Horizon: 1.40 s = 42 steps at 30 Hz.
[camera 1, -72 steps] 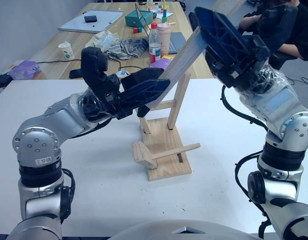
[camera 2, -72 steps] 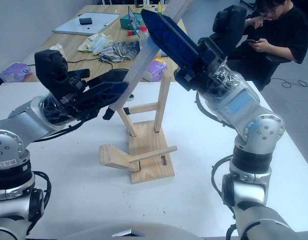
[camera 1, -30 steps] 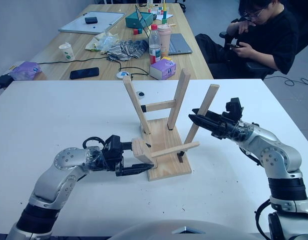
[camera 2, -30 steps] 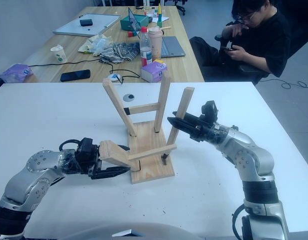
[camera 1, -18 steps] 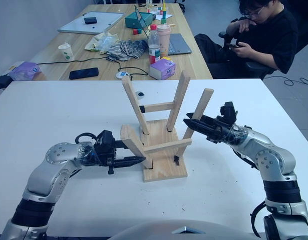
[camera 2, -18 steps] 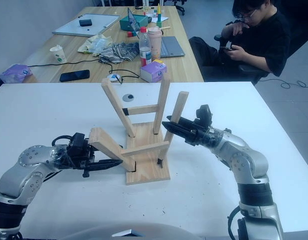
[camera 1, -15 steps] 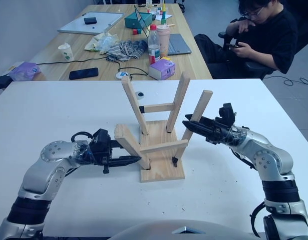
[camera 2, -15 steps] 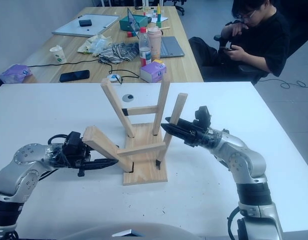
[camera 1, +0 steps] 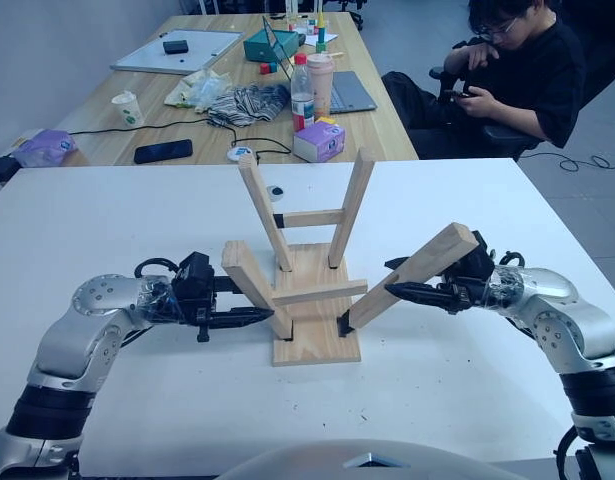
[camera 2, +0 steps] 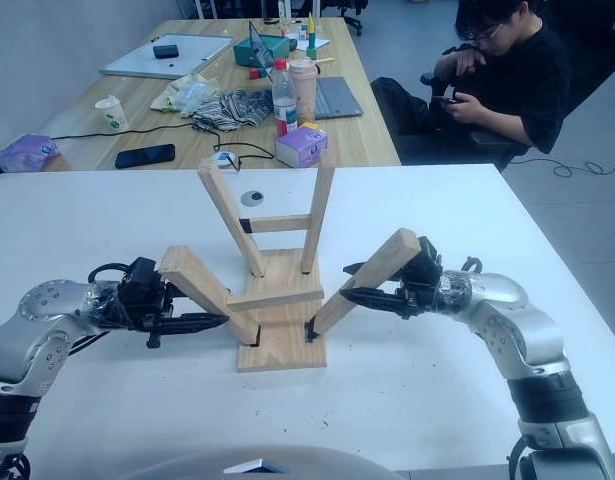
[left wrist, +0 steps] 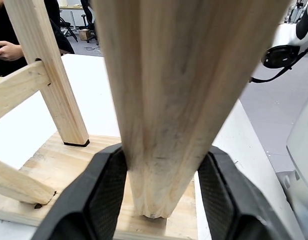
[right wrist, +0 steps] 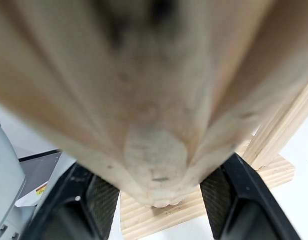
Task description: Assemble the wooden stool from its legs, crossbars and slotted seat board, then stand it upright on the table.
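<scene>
The wooden stool (camera 1: 317, 293) lies upside down on the desk (camera 1: 107, 220), with its seat board (camera 1: 317, 335) flat so the slots face up. The near-left leg (camera 1: 243, 276) is clamped in the left pincer (camera 1: 255, 305) and the near-right leg (camera 1: 427, 262) in the right pincer (camera 1: 395, 282). Both are tilted, the right one outward, apparently so the crossbar's free end can be fitted into it.

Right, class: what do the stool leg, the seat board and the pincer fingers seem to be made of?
Stool leg: pale unfinished wood, grain streaks showing, probably pine. Seat board: same pale bare wood, matte. Pincer fingers: black plastic or rubber, dully matte.
</scene>
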Tool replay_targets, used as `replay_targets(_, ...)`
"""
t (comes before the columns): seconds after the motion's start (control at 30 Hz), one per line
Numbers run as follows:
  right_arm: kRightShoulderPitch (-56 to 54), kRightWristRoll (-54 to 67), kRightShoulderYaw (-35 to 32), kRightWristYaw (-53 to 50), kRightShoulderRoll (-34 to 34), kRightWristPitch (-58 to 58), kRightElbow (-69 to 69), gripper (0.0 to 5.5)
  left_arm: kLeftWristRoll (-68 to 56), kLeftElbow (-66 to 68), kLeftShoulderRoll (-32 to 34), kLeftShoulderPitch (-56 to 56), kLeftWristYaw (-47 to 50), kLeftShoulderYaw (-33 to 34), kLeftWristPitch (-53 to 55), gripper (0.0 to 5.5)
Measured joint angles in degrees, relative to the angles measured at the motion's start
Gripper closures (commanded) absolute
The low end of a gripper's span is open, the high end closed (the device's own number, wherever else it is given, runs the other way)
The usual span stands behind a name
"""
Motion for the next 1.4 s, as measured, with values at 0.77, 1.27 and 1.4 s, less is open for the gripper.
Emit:
replay_targets(0.77, -1.26, -4.42, 8.97, -0.29, -1.08, -15.39, -0.13, 3.46, -1.48, 4.00, 0.00, 2.32, -0.90, 0.66, -4.75, 3.44)
replay_targets(1.27, -14.30, -5.93, 17.16, 1.38, -2.87, -8.67, 2.53, 3.46, -1.38, 3.37, 0.00, 3.09, -0.43, 0.44, -6.17, 3.44)
replay_targets(1.4, -15.80, -6.21, 18.85, 1.10, -2.82, -8.28, 2.68, 3.46, -1.02, 2.69, 0.02, 3.18, -0.02, 0.44, -6.16, 3.44)
